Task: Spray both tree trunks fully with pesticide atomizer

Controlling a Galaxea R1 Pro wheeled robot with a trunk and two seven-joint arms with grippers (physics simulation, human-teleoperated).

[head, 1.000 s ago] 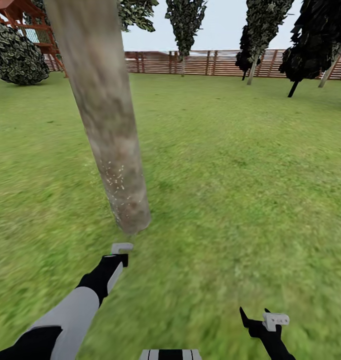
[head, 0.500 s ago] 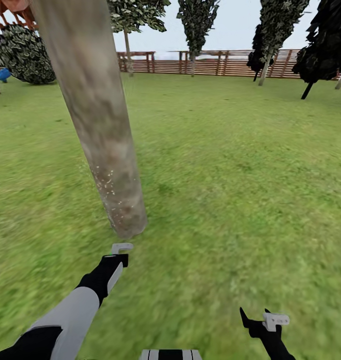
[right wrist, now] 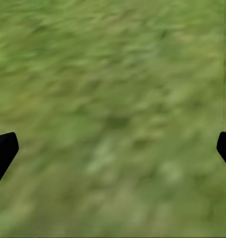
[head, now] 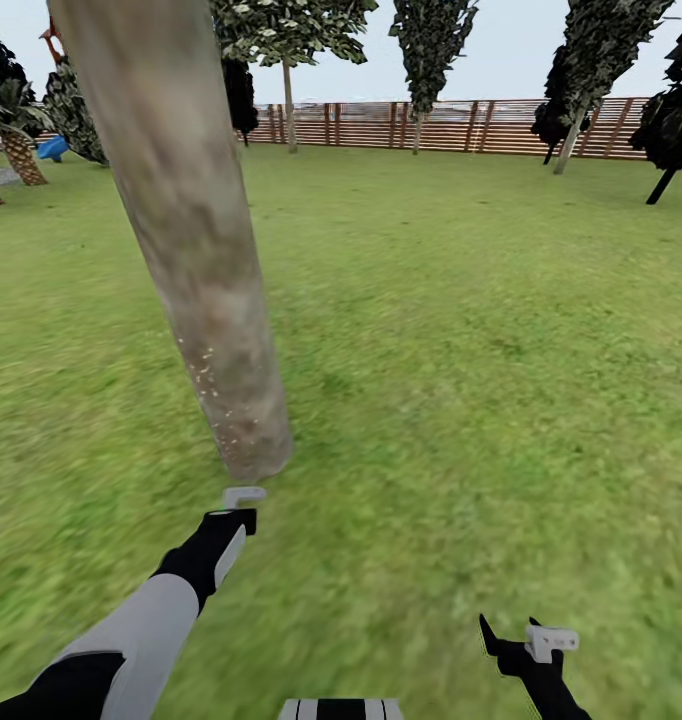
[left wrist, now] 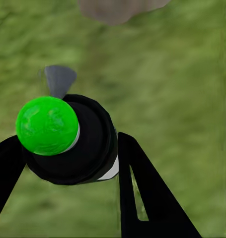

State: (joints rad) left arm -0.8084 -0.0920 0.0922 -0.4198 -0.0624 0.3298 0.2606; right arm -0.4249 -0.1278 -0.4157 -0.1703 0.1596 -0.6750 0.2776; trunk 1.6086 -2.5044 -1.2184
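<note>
- Nearest to me, low on my left, the left gripper is pinched on the sprayer: through the wrist camera its black body sits between the two dark fingers, green cap toward the lens, grey nozzle pointing at the foot of the trunk. So I count the pickup as done.
- In the head view the left gripper hangs just short of the trunk's base, with its own pale top showing above the black wrist.
- On my right, the right gripper is spread wide, its two fingertips at the far edges of the wrist picture with nothing but blurred grass between them. From the head camera it sits low and idle, well apart from the tree.
- Just beyond my left hand stands the thick pale trunk. A scatter of light specks marks its lower part; higher up the bark looks bare. I judge the spraying barely begun here, with most of the trunk left to cover.
- Farther out the lawn runs to a slatted wooden fence, with several trees along it. I cannot tell which is the second tree I owe a coat; that one is wholly left to do.
</note>
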